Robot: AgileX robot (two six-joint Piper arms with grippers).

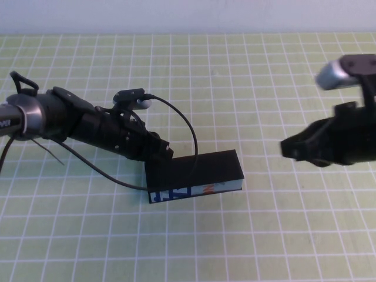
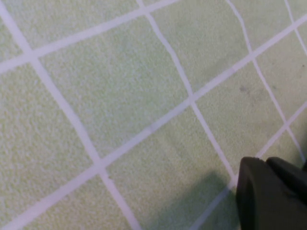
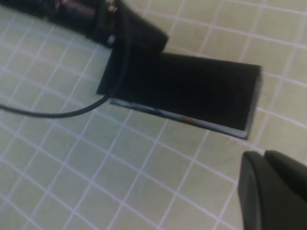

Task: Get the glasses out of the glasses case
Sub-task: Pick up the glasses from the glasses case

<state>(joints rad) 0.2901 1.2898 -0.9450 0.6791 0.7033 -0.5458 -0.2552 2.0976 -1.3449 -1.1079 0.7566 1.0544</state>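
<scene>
The glasses case (image 1: 197, 170) is a long black box lying on the green grid mat, its lid down and its white-blue printed side facing the near edge. The glasses are hidden. My left gripper (image 1: 164, 154) is shut and its tip rests at the case's left rear corner; in the left wrist view the left gripper (image 2: 266, 164) shows over bare mat only. My right gripper (image 1: 286, 147) hangs shut to the right of the case, apart from it. The right wrist view shows the case (image 3: 187, 93) beyond the right gripper (image 3: 264, 155).
A thin black cable (image 1: 188, 129) loops from the left arm over the case's left end and trails across the mat (image 1: 264, 235). A pale wall runs along the mat's far edge.
</scene>
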